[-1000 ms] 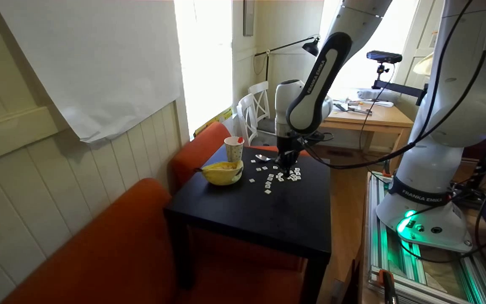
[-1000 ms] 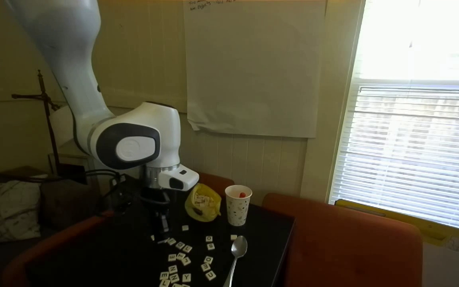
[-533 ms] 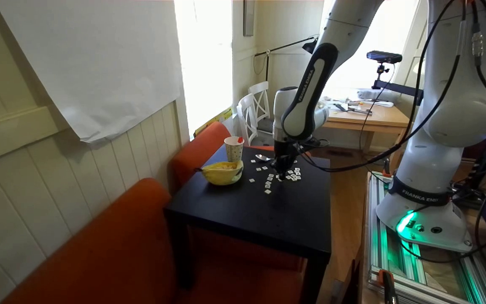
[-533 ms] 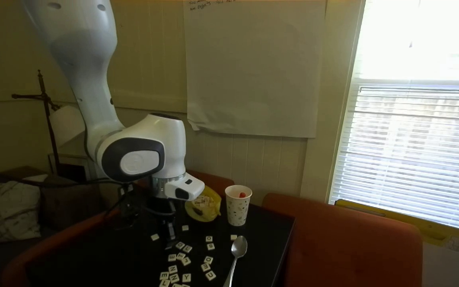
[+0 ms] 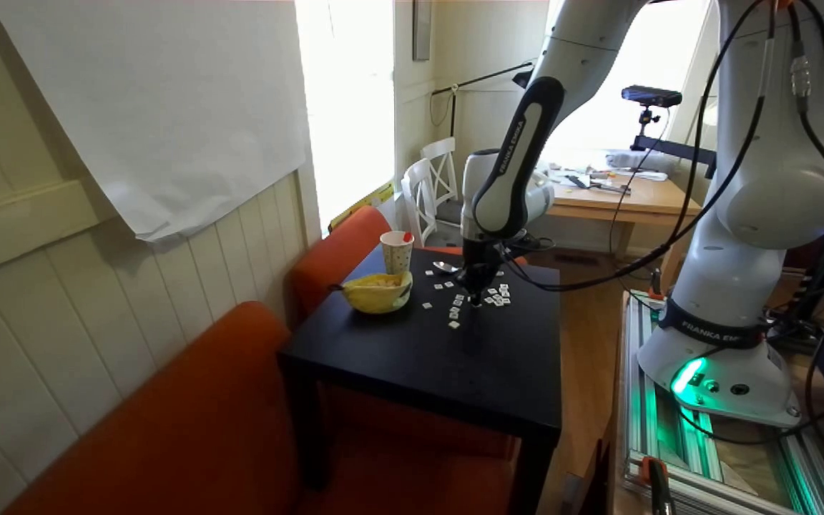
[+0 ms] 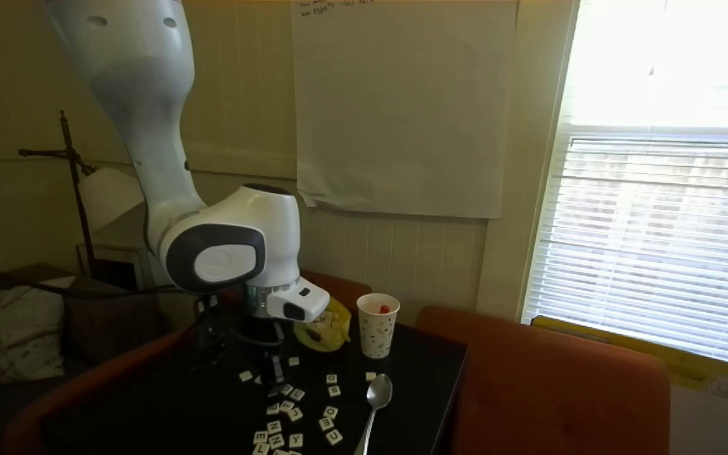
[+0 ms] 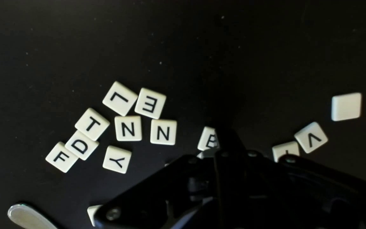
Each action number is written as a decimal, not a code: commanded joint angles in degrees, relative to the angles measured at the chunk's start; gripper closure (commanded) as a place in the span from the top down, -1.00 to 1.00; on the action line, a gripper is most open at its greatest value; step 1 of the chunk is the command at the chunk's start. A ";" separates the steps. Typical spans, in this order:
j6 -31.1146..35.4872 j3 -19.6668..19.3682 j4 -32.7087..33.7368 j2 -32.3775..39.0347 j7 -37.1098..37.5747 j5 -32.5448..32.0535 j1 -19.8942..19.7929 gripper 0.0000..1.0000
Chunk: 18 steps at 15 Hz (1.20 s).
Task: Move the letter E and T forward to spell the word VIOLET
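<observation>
White letter tiles lie on the black table. A tile that reads as E (image 7: 207, 139) is partly covered by my gripper (image 7: 229, 140) in the wrist view; it also shows in an exterior view as an E (image 6: 273, 409). My gripper looks shut, its fingertips low beside and over this tile. A tile that looks like a T (image 6: 286, 406) lies against it; in the wrist view the gripper mostly hides it. The V (image 7: 311, 137) and a half-hidden tile, apparently I (image 7: 285, 151), lie right of the fingers. The L (image 6: 297, 394) shows in an exterior view; the O is partly hidden there.
Another E (image 7: 150, 103), another T (image 7: 92, 124) and several other tiles lie left in the wrist view. A blank tile (image 7: 346, 106) lies far right. A yellow bowl (image 5: 378, 294), a paper cup (image 5: 397, 256) and a spoon (image 6: 380, 392) stand or lie on the table (image 5: 412, 357).
My gripper has come down and shifted toward the tile row, rightward in an exterior view, uncovering one tile behind it. The tiles have not visibly moved.
</observation>
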 commanded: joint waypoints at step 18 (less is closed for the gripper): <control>-6.59 0.22 0.81 -2.37 -8.39 7.06 -2.40 -0.93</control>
